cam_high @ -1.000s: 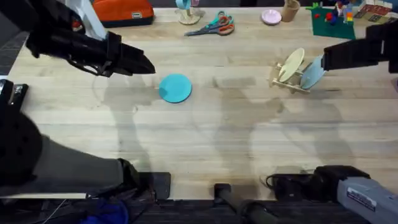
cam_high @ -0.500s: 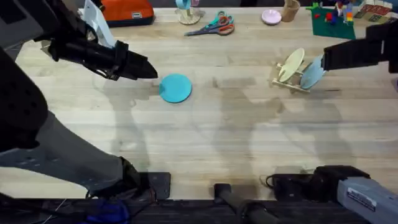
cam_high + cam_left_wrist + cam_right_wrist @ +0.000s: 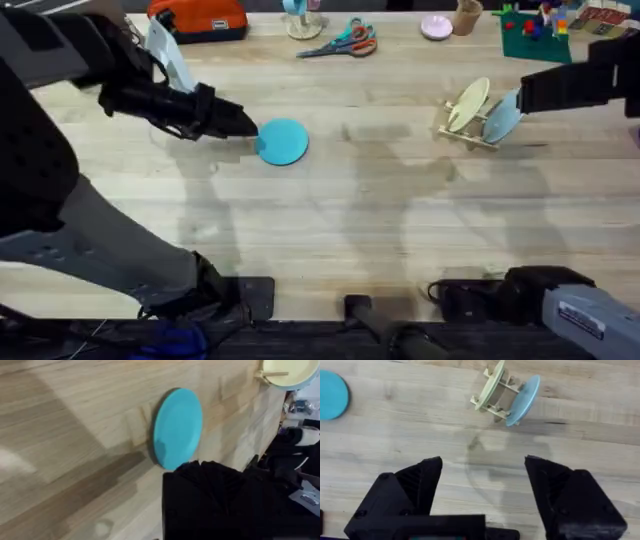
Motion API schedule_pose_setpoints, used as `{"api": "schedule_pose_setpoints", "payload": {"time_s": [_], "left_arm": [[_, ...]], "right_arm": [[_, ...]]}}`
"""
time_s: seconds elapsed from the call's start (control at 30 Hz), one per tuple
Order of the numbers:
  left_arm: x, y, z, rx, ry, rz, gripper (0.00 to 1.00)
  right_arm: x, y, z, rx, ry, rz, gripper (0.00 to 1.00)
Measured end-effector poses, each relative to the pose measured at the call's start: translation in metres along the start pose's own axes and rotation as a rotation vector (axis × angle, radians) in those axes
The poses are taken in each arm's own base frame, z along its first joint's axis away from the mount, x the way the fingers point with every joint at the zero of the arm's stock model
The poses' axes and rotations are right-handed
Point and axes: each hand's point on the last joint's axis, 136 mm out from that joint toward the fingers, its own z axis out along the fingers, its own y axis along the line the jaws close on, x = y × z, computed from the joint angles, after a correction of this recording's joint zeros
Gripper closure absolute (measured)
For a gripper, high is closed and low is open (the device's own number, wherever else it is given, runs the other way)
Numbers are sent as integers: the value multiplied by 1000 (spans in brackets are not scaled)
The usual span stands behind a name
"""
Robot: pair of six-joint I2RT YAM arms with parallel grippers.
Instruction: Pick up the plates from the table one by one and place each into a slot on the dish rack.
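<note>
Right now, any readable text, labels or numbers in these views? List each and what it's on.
None can be read.
White label on the right arm's base: dark print, too blurred to read.
Orange case at the table's far edge: dark patch, nothing readable.
Cyan plate, rack and racked plates: no markings.

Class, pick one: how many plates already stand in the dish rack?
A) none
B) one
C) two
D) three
C: the dish rack holds a cream-yellow plate and a pale blue plate on edge, while the cyan plate lies flat on the table.
</note>
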Motion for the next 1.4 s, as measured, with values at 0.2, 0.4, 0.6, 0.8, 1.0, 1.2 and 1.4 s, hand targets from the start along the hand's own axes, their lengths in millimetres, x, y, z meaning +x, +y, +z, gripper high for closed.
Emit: {"api": "schedule_pose_setpoints", "payload": {"time_s": [0.2, 0.4, 0.6, 0.8, 1.0, 1.2, 1.4], "left_arm": [[2, 18, 14, 1, 3, -36, 960], [0, 41, 33, 27, 16, -89, 960], [-3, 43, 39, 101, 0, -151, 960], [-4, 42, 40, 115, -4, -159, 960], [-4, 42, 40, 115, -4, -161, 960], [-4, 42, 40, 115, -4, -161, 960], [-4, 43, 40, 112, -3, -167, 960]], "right_arm": [[0, 0, 0, 0, 0, 0, 7], [0, 0, 0, 0, 0, 0, 7], [0, 0, 0, 0, 0, 0, 7], [0, 0, 0, 0, 0, 0, 7], [0, 0, 0, 0, 0, 0, 8], [0, 0, 0, 0, 0, 0, 8], [0, 2, 0, -12, 0, 5, 9]]}}
